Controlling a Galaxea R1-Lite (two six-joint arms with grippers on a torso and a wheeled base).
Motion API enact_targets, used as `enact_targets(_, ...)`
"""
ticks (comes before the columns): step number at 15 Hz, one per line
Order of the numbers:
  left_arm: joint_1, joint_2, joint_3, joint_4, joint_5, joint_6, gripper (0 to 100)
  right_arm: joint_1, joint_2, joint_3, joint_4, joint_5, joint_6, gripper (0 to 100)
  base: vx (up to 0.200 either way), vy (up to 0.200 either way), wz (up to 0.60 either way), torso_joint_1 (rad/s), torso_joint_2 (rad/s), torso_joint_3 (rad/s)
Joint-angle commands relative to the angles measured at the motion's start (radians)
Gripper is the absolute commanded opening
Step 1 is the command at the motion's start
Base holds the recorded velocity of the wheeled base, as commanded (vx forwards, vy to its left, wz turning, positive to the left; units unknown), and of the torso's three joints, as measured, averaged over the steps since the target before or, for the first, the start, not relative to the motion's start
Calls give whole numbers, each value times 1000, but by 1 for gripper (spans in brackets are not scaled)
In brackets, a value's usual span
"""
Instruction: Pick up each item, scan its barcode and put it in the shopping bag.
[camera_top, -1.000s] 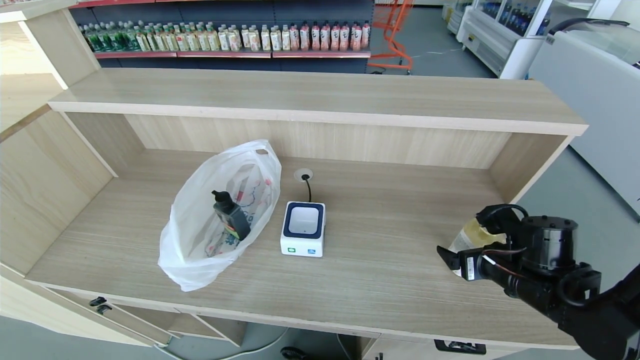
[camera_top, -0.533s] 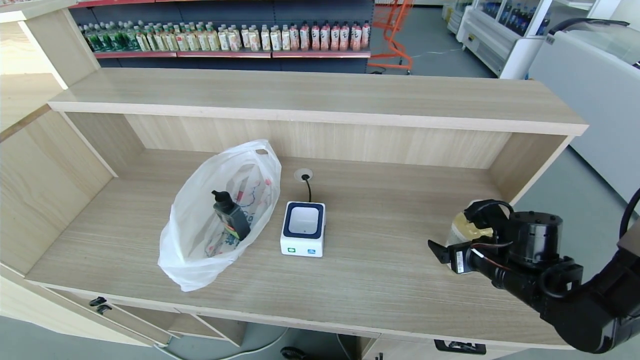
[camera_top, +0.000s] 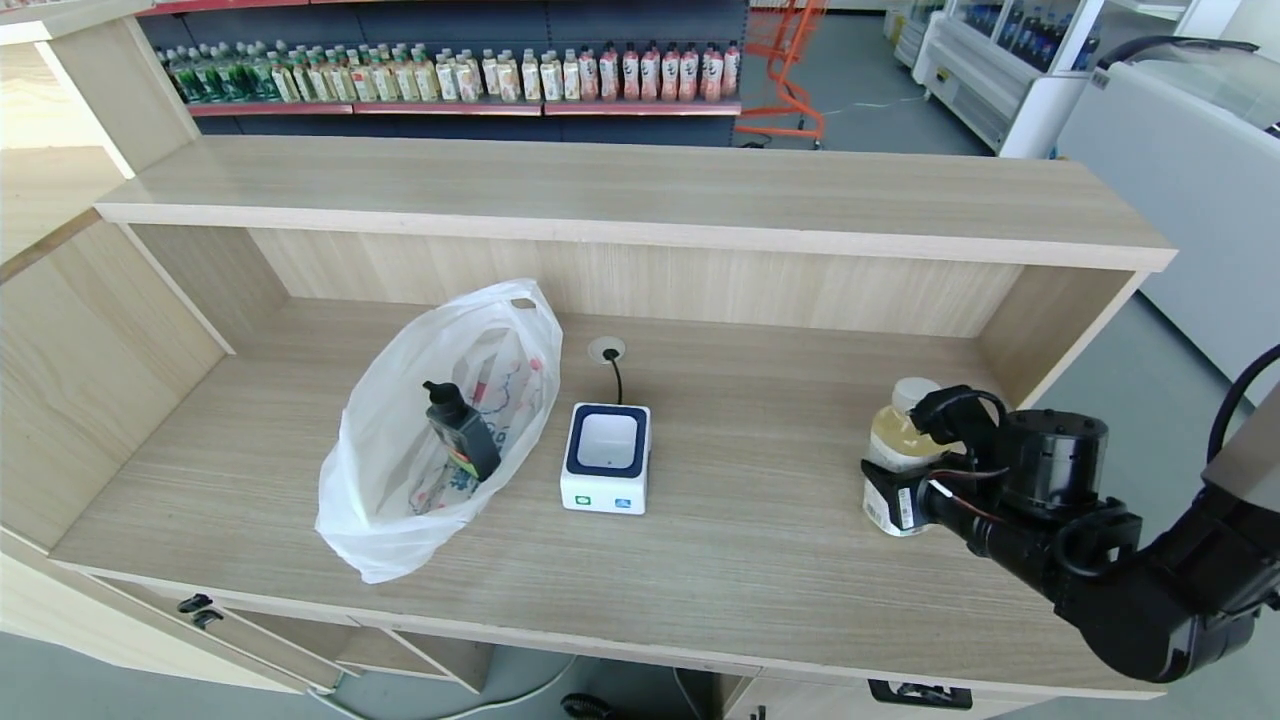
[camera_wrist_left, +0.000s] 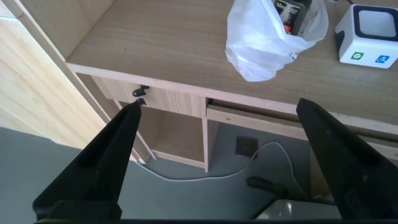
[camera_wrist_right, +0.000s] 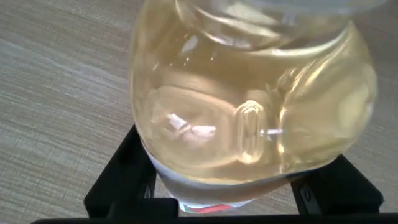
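The counter (camera_top: 760, 540) is walled at the back and at both ends, and open along its front edge and the front part of its right end. A broad bare stretch of wood lies between the scanner (camera_top: 606, 457) at the middle and the bottle (camera_top: 893, 445) towards the right end. The right end wall (camera_top: 1050, 320) stands near the bottle. The shopping bag (camera_top: 380, 500) lies just beside the scanner on its left, mouth open, with a dark item (camera_top: 462, 432) inside. The bottle stands about upright, long axis vertical and white cap (camera_top: 915, 390) uppermost; I cannot tell whether its base touches the counter. The right gripper (camera_top: 900, 500) grasps its lower body, one black finger (camera_wrist_right: 121, 177) pressed against each side. The left gripper (camera_wrist_left: 217, 162) hangs spread wide above and out past the counter's front edge, holding nothing.
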Motion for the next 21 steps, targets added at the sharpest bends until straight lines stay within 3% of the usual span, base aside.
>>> enact_targets(1,0,0,0,0,1,0,100,1,4,-5,-6,22,-4,0,0,0,0,0,0,0)
enact_targets(4,0,0,0,0,1,0,100,1,-8,-5,-8,50,3,0,0,0,0,0,0,0)
enact_targets(6,0,0,0,0,1,0,100,-2,-121,-25,20,163,65,0,0,0,0,0,0,0)
enact_targets(7,0,0,0,0,1,0,100,-8,-216,-86,100,304,88,0,0,0,0,0,0,0)
enact_targets(8,0,0,0,0,1,0,100,-8,-252,-104,132,370,117,0,0,0,0,0,0,0)
enact_targets(10,0,0,0,0,1,0,100,10,-358,-170,230,597,236,0,0,0,0,0,0,0)
enact_targets(15,0,0,0,0,1,0,100,225,-479,-166,354,623,431,0,0,0,0,0,0,0)
enact_targets(21,0,0,0,0,1,0,100,363,-542,-163,489,628,450,0,0,0,0,0,0,0)
